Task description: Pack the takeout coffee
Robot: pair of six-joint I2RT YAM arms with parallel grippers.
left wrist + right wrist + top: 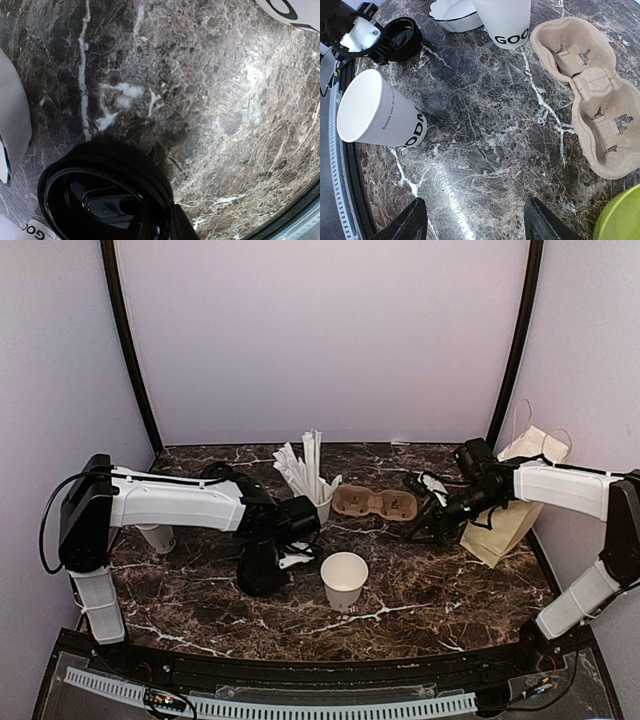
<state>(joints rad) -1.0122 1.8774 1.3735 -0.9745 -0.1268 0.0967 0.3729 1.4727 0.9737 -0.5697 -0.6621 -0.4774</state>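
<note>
Top external view: left arm [175, 502] extends toward 3 o'clock, wrist pitched down at the black lid [402, 36]. Left gripper [376, 46] jaw width is narrow. Right arm [560, 485] extends toward 9 o'clock, and the right gripper [475, 220] stands wide with nothing between the jaws. Lidless paper cup [344, 578] stands upright at 4 o'clock of the left gripper.

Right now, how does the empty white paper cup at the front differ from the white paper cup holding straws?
The empty white paper cup holds nothing; the white paper cup holding straws is full. The empty cup stands nearer the front; the straw cup farther back, beside the brown card carrier. Both upright, black-lettered.
</note>
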